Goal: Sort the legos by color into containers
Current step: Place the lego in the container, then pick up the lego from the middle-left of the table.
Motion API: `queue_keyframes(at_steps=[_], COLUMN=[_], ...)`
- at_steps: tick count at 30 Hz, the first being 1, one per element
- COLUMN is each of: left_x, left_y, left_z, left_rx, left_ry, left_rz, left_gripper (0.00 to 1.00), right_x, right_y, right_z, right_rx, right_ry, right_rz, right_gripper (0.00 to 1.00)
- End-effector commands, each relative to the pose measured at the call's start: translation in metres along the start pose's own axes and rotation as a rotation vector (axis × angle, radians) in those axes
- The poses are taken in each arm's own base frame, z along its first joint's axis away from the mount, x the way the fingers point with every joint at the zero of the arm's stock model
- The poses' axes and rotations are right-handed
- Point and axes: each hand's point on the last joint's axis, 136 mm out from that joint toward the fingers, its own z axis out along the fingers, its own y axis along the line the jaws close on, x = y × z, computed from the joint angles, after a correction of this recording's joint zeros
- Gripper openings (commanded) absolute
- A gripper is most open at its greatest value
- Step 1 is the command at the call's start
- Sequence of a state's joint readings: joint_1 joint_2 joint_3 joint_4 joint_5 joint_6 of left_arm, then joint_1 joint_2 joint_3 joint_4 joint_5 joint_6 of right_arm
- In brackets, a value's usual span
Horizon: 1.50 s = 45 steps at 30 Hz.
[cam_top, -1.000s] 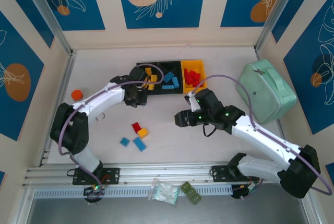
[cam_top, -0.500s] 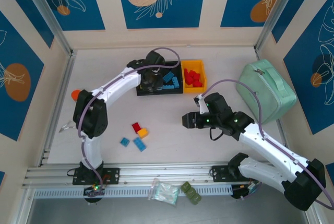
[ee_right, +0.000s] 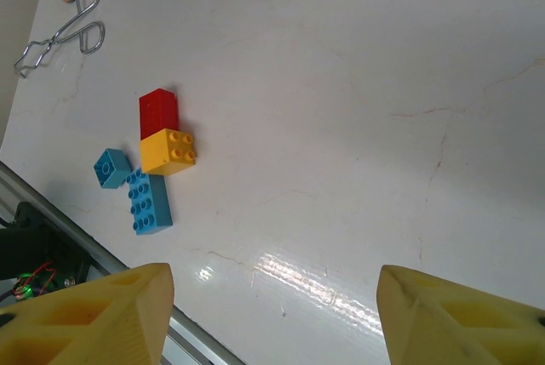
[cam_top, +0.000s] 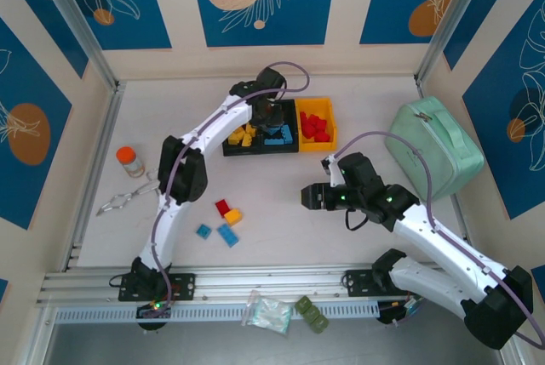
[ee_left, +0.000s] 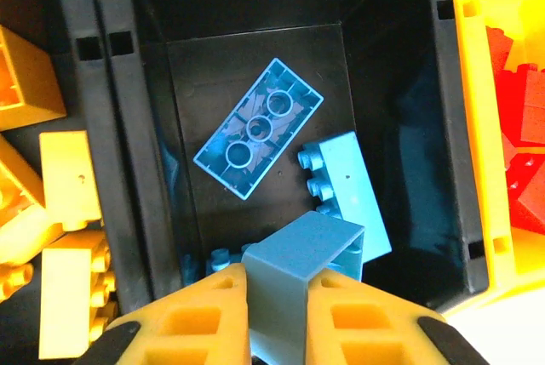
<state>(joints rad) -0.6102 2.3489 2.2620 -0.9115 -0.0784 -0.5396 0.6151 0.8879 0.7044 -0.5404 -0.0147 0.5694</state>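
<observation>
My left gripper [ee_left: 279, 284] is shut on a blue lego [ee_left: 302, 293], which hangs over the middle black container [ee_left: 400, 169]; from above the gripper [cam_top: 268, 115] sits over that bin [cam_top: 278, 149]. Three blue legos [ee_left: 258, 127] lie in it. Yellow legos [ee_left: 60, 212] fill the left black container [cam_top: 226, 149], and red legos [cam_top: 313, 125] the yellow container [cam_top: 330, 123]. On the table lie a red lego [ee_right: 158, 112], a yellow one [ee_right: 168, 151] and two blue ones [ee_right: 149, 202]. My right gripper [ee_right: 272, 314] stands open and empty above the table, right of these loose legos [cam_top: 223, 220].
An orange-capped jar [cam_top: 128, 158] and metal tongs [cam_top: 123, 202] lie at the left. A large mint-green case [cam_top: 434, 148] stands at the right. A plastic bag [cam_top: 268, 312] and a green ridged lump [cam_top: 311, 314] rest on the rail at the near edge.
My left arm has swung right and stretched out, carrying the blue lego from beside the left bin to over the middle bin. The right gripper has drifted slightly right.
</observation>
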Motion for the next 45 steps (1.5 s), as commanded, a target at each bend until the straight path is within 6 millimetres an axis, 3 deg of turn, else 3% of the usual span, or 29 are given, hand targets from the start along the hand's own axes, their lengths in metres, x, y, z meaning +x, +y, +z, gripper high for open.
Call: queue_keyframes(at_steps=[1, 6, 9, 15, 21, 31, 42, 45], left_x=[0.008, 0.008, 0.007, 0.009, 0.025, 0.078, 0.145, 0.167], left_y=[-0.005, -0.005, -0.008, -0.018, -0.007, 0.035, 0.093, 0.11], left_z=[0.003, 0.004, -0.006, -0.044, -0.077, -0.104, -0.112, -0.111], left_rx=[0.004, 0.004, 0.014, 0.042, 0.062, 0.004, -0.094, -0.125], left_ry=[0.05, 0.05, 0.043, -0.007, -0.033, -0.014, 0.025, 0.039], left_rz=[0.033, 0.035, 0.038, 0.072, 0.074, 0.068, -0.051, -0.113], left_gripper=[0.22, 0.42, 0.43, 0.46, 0.48, 0.52, 0.58, 0.64], right_x=[0.007, 0.006, 0.005, -0.001, -0.006, -0.011, -0.017, -0.018], right_y=[-0.005, -0.004, -0.003, 0.0, 0.007, 0.016, 0.037, 0.044], right_z=[0.0, 0.0, 0.001, 0.002, 0.003, 0.008, 0.018, 0.025], right_rx=[0.007, 0.003, 0.003, -0.003, -0.017, -0.018, -0.047, -0.052], right_ry=[0.018, 0.016, 0.016, 0.014, 0.022, 0.042, 0.063, 0.071], right_rz=[0.018, 0.019, 0.019, 0.013, -0.004, -0.028, -0.089, -0.113], right_gripper=[0.64, 0.65, 0.65, 0.65, 0.65, 0.65, 0.68, 0.7])
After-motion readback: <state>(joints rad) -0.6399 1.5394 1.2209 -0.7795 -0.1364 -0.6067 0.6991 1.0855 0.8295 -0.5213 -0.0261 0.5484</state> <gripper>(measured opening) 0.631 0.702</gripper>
